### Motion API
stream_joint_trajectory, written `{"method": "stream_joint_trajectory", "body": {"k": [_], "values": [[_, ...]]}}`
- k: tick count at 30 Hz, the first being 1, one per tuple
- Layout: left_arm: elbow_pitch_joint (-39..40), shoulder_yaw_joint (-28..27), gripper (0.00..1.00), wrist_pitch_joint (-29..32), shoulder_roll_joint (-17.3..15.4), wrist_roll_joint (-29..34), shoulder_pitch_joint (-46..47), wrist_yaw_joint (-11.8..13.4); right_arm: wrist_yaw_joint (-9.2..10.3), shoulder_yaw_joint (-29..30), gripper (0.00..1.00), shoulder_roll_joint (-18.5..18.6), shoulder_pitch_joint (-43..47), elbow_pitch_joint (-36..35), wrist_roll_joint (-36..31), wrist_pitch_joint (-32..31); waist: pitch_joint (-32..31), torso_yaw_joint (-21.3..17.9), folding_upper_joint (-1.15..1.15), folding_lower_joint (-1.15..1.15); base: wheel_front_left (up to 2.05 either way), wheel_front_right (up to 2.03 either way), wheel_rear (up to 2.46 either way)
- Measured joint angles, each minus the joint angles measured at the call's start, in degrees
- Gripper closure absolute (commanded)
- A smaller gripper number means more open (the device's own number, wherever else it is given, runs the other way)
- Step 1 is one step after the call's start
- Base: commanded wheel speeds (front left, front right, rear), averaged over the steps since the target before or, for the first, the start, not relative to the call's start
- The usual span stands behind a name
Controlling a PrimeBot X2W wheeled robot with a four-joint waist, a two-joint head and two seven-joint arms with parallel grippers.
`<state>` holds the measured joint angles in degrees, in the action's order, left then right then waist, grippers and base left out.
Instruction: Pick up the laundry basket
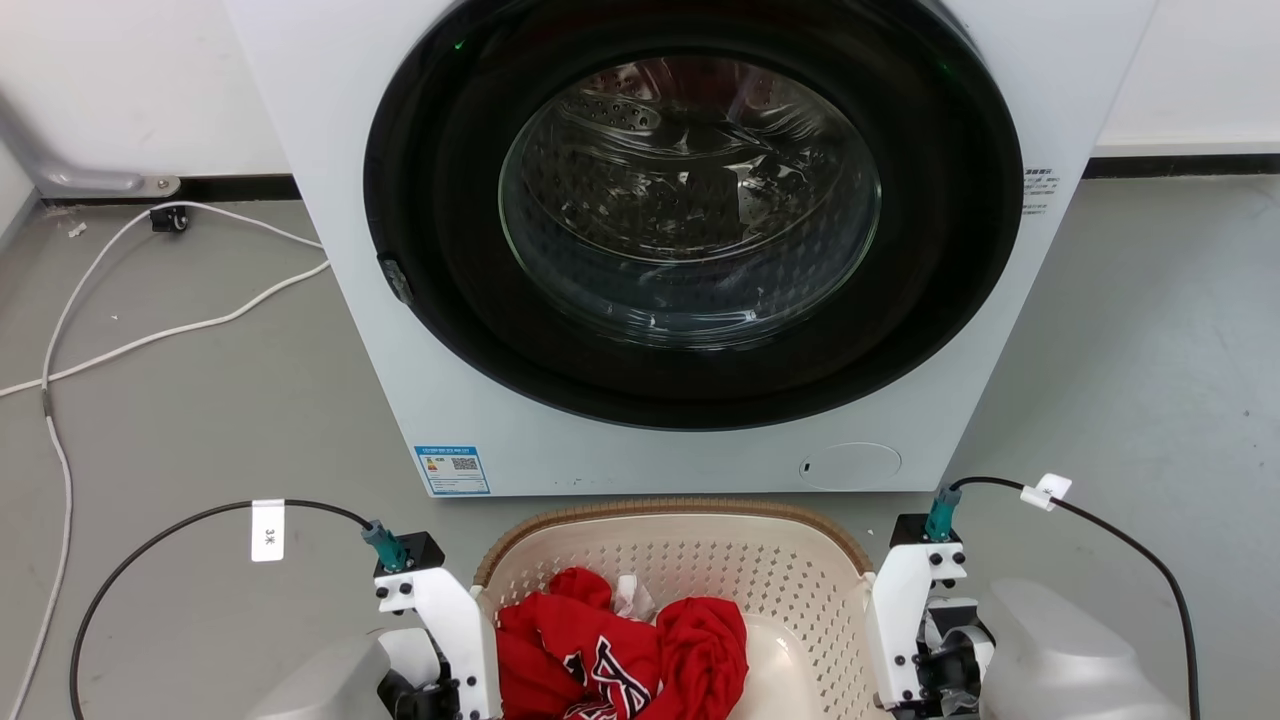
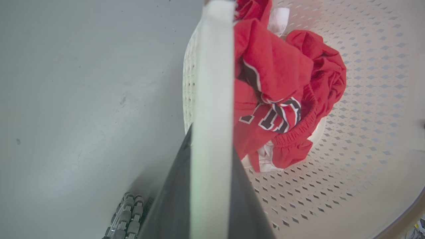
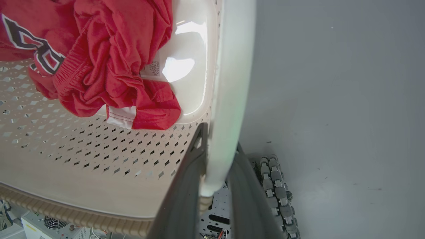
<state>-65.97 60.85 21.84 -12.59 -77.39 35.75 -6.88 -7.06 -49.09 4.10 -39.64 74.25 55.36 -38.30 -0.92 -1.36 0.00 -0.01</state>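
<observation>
Laundry basket (image 1: 700, 570), upright (mouth up), axis unclear

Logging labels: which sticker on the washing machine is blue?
The sticker at the washing machine's lower front left corner; the label high on its right side is white with dark print.

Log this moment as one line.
phase: grasp | left hand: shut on basket handle | right hand: shut on basket handle | load: red clothes | ahead: washer, door shut
</observation>
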Motion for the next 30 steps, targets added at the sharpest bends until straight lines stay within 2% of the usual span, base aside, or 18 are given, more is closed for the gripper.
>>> {"method": "stream_joint_trajectory", "body": {"k": [30], "values": [[-0.2,2.0,1.0,-1.1,-0.1,-1.6,0.0,0.0,0.0,-0.3,1.0,0.1,0.6,0.1,2.2,-1.8,0.2,-0.3,0.0,0.01,0.0,0.0,0.0]]}}
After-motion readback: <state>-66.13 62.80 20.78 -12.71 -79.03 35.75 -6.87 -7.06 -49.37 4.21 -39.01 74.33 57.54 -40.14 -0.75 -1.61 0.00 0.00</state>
